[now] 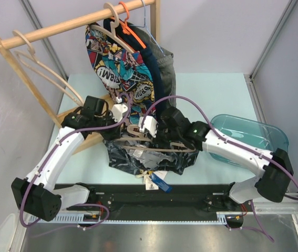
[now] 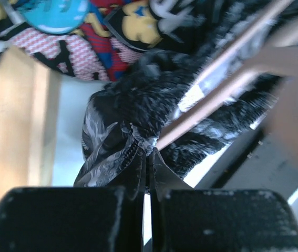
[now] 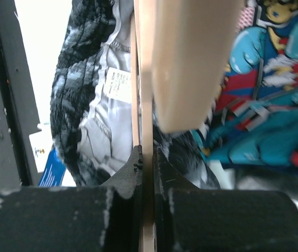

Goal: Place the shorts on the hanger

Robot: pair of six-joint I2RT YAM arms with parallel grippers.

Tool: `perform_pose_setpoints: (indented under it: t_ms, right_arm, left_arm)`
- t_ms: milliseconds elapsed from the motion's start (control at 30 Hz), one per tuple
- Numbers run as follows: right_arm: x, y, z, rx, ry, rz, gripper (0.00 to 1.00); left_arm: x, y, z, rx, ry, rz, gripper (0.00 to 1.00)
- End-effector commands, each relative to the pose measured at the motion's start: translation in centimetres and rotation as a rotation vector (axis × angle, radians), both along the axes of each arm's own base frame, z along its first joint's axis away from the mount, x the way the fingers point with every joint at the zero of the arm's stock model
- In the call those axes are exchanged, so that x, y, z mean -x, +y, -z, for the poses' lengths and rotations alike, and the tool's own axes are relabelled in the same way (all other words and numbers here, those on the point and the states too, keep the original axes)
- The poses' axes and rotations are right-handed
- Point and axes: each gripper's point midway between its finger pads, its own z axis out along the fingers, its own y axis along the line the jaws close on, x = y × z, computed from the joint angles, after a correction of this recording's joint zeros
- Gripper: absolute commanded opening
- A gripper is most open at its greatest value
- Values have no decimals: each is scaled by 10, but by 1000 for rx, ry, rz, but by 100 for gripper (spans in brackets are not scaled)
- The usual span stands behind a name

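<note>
Left gripper [image 2: 147, 157] pinches the shorts [image 2: 122, 121], right gripper [image 3: 147, 157] clamps the hanger [image 3: 146, 79]; hold it level, draw fabric over slowly.

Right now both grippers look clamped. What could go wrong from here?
1. The left gripper pinches only a small fold of the marbled shorts, so the fabric could slip out on a lift.
2. The right gripper holds the wooden hanger by its thin bar, right at the fingertips. The hanger may pivot under load.
3. The comic-print shorts hang close by, and raising the hanger may snag them.
</note>
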Motion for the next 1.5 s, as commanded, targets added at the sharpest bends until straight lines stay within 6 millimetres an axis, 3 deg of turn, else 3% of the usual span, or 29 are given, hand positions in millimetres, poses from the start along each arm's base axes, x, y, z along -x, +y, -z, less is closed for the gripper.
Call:
perform_pose_setpoints:
  t_ms: [0, 67, 100, 200, 433, 600, 633, 700, 833, 900, 933, 1000, 1033, 1067, 1133, 1167, 1200, 1333, 1400, 1467]
  right_arm:
    - [-10, 34, -19, -169, -74, -44, 0]
    - [-10, 33, -20, -193, -83, -55, 0]
    - [-11, 32, -17, -212, -81, -67, 0]
    - [-12, 27, -18, -248, -89, -90, 0]
    - [3, 21, -19, -293, -129, -222, 0]
    - [7, 21, -24, -303, -171, -266, 0]
    - [7, 21, -25, -305, -178, -274, 0]
    - [7, 22, -27, -309, -189, -278, 0]
    - [4, 22, -30, -317, -205, -267, 0]
    - [6, 22, -31, -316, -205, -271, 0]
    - [6, 21, -32, -314, -207, -267, 0]
    - [7, 19, -33, -316, -192, -251, 0]
    - [5, 15, -37, -313, -193, -222, 0]
    - [4, 11, -36, -313, -166, -188, 5]
    - [4, -5, -41, -304, -138, -123, 23]
    - [6, -12, -41, -307, -90, -83, 44]
    - [3, -23, -43, -305, -70, -40, 52]
    - [25, -66, -32, -253, 75, 87, 57]
    - [36, -77, -11, -215, 116, 123, 56]
    - [39, -80, -3, -210, 123, 160, 55]
  left_arm:
    - [26, -19, -23, 106, 6, 150, 10]
    - [43, -21, -30, 128, -24, 259, 30]
    - [47, -19, -31, 129, -47, 281, 49]
    - [48, -5, -42, 133, -181, 331, 74]
    - [34, 33, -33, 58, -347, 449, 78]
    - [28, 31, -10, 35, -400, 584, 79]
    - [18, 28, -11, 34, -439, 584, 79]
    - [19, 18, -4, 39, -440, 625, 79]
    - [26, -2, 5, 70, -395, 689, 75]
    - [30, -8, 9, 85, -376, 703, 57]
    - [30, -9, 10, 92, -368, 700, 40]
    - [30, -8, 13, 92, -355, 681, 23]
    - [30, -8, 14, 95, -341, 665, 8]
    - [28, -5, 17, 94, -330, 642, 3]
    - [25, -4, 17, 122, -307, 589, 0]
    - [23, -1, 18, 132, -297, 563, 0]
    - [23, -1, 17, 146, -285, 547, 0]
    - [21, 1, 19, 164, -267, 512, 0]
    - [20, 1, 18, 167, -275, 507, 0]
    - [20, 1, 21, 171, -263, 497, 0]
